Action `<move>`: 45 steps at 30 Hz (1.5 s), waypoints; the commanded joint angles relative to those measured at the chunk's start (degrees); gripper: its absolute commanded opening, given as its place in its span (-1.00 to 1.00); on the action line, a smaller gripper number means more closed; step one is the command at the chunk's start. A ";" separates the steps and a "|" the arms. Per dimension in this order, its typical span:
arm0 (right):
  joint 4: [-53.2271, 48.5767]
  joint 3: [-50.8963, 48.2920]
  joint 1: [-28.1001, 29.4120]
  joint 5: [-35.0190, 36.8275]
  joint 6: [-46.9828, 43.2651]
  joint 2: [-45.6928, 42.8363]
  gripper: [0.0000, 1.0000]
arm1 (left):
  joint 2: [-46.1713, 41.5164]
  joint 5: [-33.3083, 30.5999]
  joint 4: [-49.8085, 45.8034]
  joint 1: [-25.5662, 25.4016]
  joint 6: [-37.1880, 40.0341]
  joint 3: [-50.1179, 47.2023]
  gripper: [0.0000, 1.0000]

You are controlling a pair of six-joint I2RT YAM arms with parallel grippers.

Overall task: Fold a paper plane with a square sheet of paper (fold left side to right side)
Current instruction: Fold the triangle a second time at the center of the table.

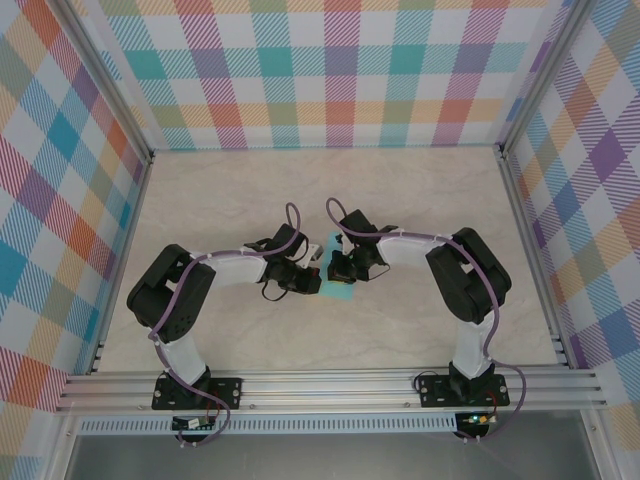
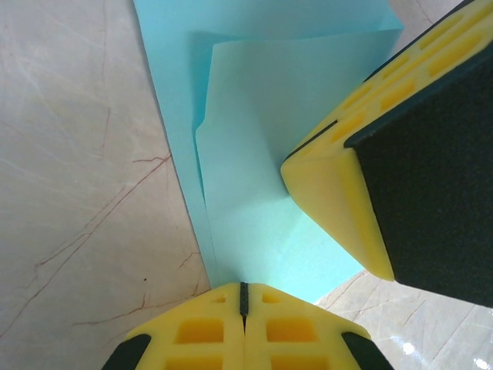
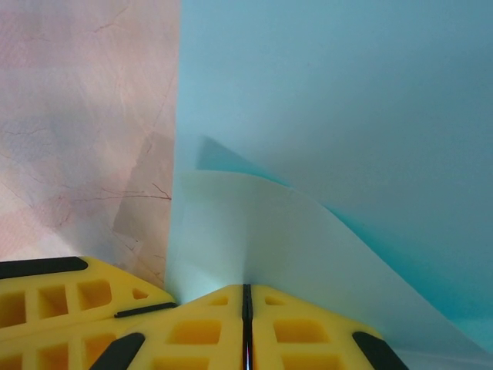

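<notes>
- The square sheet of paper [image 1: 338,292] lies near the middle of the table [image 1: 220,200], right between my two grippers; from above I see just a small teal patch of it past my wrists.
- From my left wrist, the sheet [image 2: 246,139] lies flat on the marbled tabletop [image 2: 77,154] with one paler flap doubled over the layer below, its edges not lined up with the sheet's edges.
- From my right wrist, the paper [image 3: 347,100] takes up most of the frame, and a pale flap curls up off the flat layer and runs in between my fingertips.
- My right gripper [image 3: 246,289] is closed, pinching that raised flap of the sheet.
- My left gripper [image 2: 243,287] is closed, its two yellow tips pressed together with no gap, right at the near edge of the paper. I cannot tell whether any paper is caught between them.
- One of my right fingers [image 2: 339,200] comes in over the sheet, its yellow tip down on the folded flap.
- One of my left fingers [image 3: 69,297] lies just beside my right tips, over bare table [image 3: 77,92].
- From above, my left gripper [image 1: 308,274] and right gripper [image 1: 336,266] almost meet over the sheet, both arms bent inward.
- Checked walls [image 1: 320,70] surround the table.
</notes>
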 commanded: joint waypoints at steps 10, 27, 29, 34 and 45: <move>-5.38 0.20 -4.44 4.29 -4.43 0.37 -0.80 | 2.26 -7.38 -4.55 0.25 1.70 -0.52 -0.97; -6.54 -1.01 -8.99 5.14 -6.95 -1.32 -0.80 | 1.87 -7.53 -4.62 0.21 1.71 -0.46 -0.99; -6.76 -1.12 -9.22 5.25 -7.16 -1.48 -0.80 | 1.84 -7.53 -4.69 0.24 1.71 -0.51 -0.98; -7.11 -1.56 -9.78 5.51 -7.50 -1.75 -0.80 | 1.60 -7.54 -4.73 0.19 1.71 -0.44 -0.98; -7.23 -2.57 -10.36 5.53 -7.88 -2.47 -0.80 | 1.09 -6.99 -4.56 0.16 1.48 -0.32 -0.99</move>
